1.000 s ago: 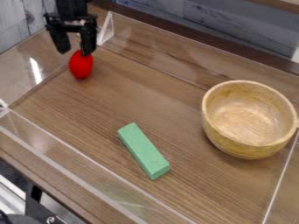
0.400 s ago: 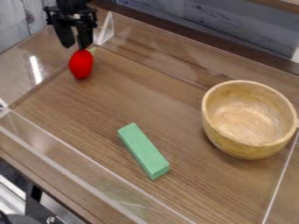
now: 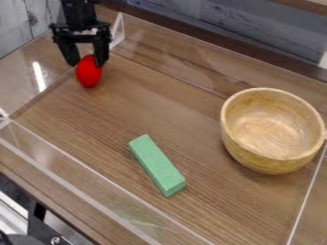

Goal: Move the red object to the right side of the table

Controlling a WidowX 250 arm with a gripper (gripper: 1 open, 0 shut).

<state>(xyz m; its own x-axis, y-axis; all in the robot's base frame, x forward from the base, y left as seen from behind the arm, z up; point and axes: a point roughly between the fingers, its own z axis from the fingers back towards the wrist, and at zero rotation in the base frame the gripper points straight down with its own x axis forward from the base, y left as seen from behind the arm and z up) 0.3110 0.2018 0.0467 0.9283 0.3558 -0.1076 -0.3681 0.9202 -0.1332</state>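
The red object (image 3: 87,73) is a small red rounded thing lying on the dark wood table (image 3: 192,115) at the far left, close to the back acrylic wall. My black gripper (image 3: 80,57) hangs directly over it with its fingers (image 3: 60,55) spread wide, one tip on either side of the object's top. The gripper is open and nothing is held. Whether the tips touch the red object cannot be told.
A green rectangular block (image 3: 156,164) lies near the middle front. A wooden bowl (image 3: 272,128) stands at the right. Low clear acrylic walls (image 3: 38,153) run round the table's edges.
The fingers narrowed and sat slightly higher a moment ago; now they are spread wide again and lower, around the top of the red object. The red object has not moved.
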